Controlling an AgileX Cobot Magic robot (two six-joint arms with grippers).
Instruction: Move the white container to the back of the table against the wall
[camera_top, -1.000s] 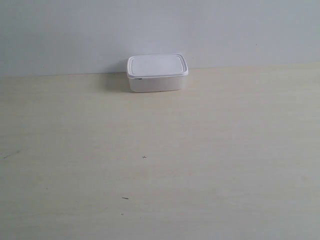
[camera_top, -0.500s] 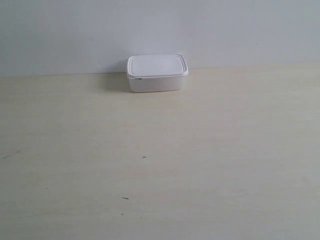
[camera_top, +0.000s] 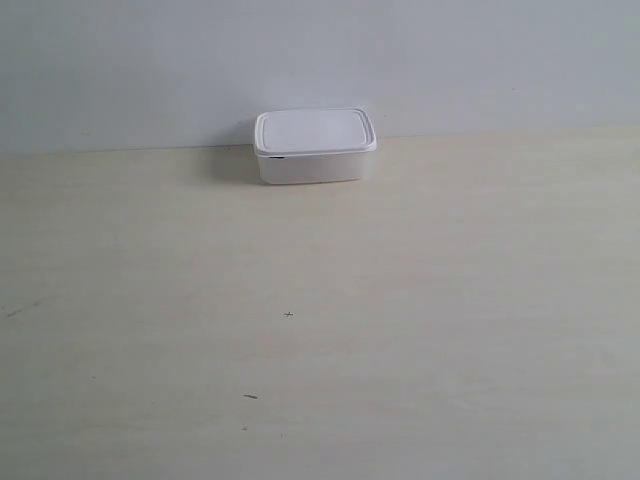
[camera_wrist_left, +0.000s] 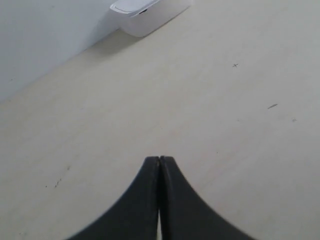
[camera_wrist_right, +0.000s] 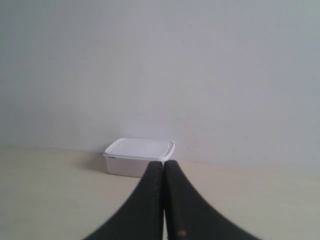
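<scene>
The white container (camera_top: 314, 146), lid on, sits at the far edge of the beige table (camera_top: 400, 320), right against the pale wall (camera_top: 320, 60). No arm shows in the exterior view. In the left wrist view my left gripper (camera_wrist_left: 159, 159) is shut with nothing in it, low over bare table, and the container (camera_wrist_left: 147, 15) lies far off near the wall. My right gripper (camera_wrist_right: 163, 163) is also shut and empty; the container (camera_wrist_right: 137, 156) stands well beyond its tips, at the foot of the wall (camera_wrist_right: 160, 65).
A few tiny dark specks (camera_top: 289, 315) mark the table top. Nothing else stands on it in these views.
</scene>
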